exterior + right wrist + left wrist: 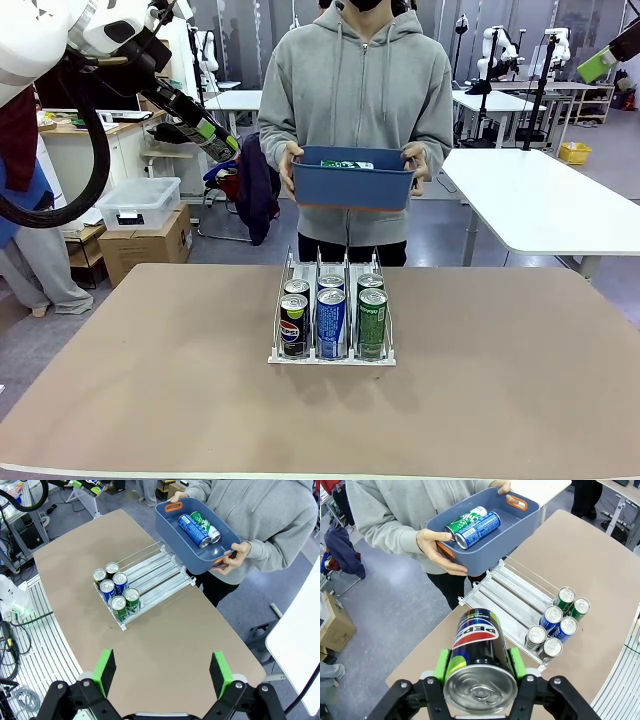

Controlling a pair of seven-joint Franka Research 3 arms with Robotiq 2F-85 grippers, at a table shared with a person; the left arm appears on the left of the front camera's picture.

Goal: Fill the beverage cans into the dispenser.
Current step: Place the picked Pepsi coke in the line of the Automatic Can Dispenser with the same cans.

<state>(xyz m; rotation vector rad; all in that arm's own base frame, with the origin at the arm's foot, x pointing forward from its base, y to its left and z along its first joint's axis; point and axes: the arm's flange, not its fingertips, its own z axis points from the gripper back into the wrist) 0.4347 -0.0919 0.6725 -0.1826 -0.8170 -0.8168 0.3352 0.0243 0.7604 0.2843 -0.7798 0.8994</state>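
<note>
My left gripper is shut on a black Pepsi can, held high off the table's far left corner; it also shows in the front view at upper left. The clear dispenser stands mid-table with several cans at its front: Pepsi, blue and green, each with one more behind. My right gripper is open and empty, high above the table's right side.
A person at the far edge holds a blue tub in both hands, behind and above the dispenser. A green can and a blue can lie in it. The dispenser's rear lanes are bare. White tables stand behind.
</note>
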